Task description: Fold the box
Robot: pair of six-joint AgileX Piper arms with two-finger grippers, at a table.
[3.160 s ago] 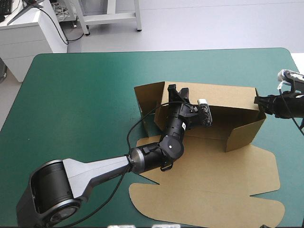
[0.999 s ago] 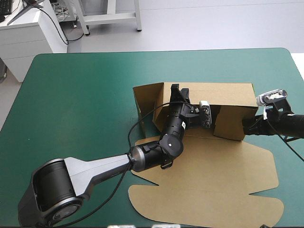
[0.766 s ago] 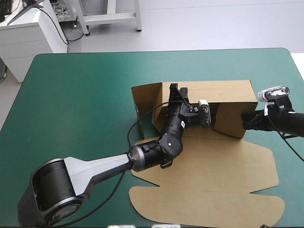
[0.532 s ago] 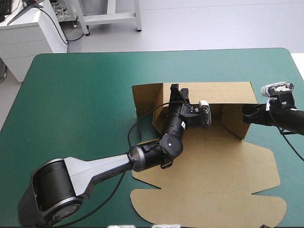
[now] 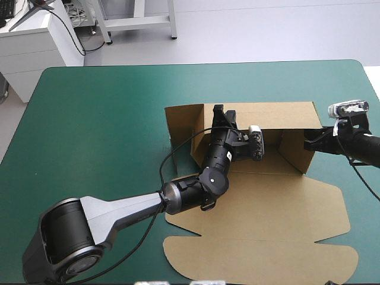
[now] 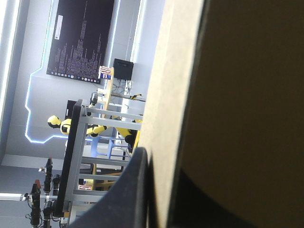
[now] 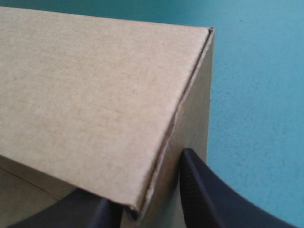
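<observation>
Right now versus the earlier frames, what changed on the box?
The right gripper swung the right end flap of the brown cardboard box inward, from splayed outward to square with the back wall, and is part open at its edge. Unchanged: left gripper clamped on the back wall, lid panel flat.

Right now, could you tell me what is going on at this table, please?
Two robot arms are folding a brown box on the teal-green table. The left pincer clamps the raised back wall toward its left end; the right pincer, part open, is at the edge of the side flap at the wall's right end. The rest lies flat nearer the robot.
</observation>
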